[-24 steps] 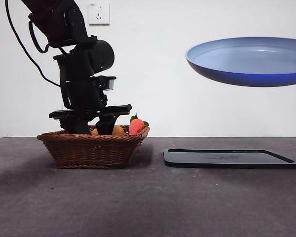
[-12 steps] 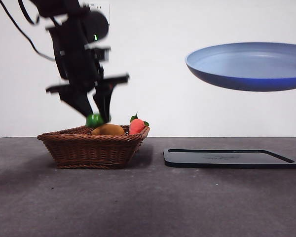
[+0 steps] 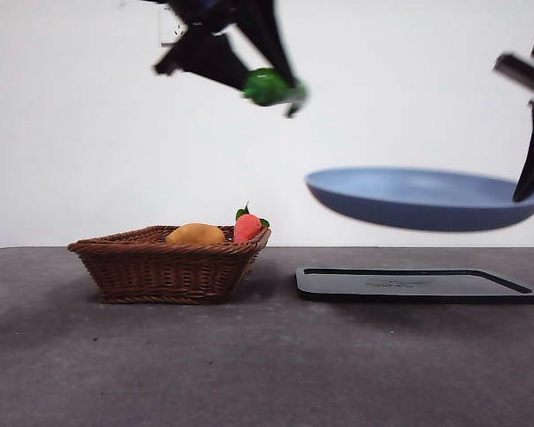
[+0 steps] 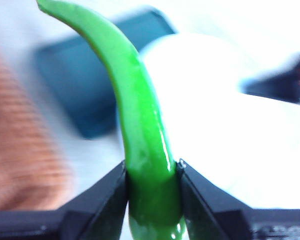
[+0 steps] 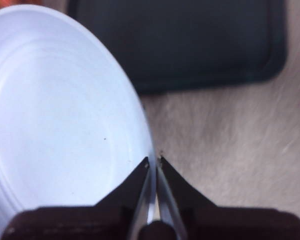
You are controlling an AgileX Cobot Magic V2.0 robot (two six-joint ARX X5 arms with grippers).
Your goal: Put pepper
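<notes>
Half pepper [image 4: 140, 125] hidden in left pincer [image 4: 152, 175]; surroundings blurred.

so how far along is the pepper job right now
Done: the pepper is out of the basket, clamped in the left gripper high above the table. In hand: the right gripper holds the blue plate by its rim, in the air over the black tray. Left: the pepper is not yet on the plate.
</notes>
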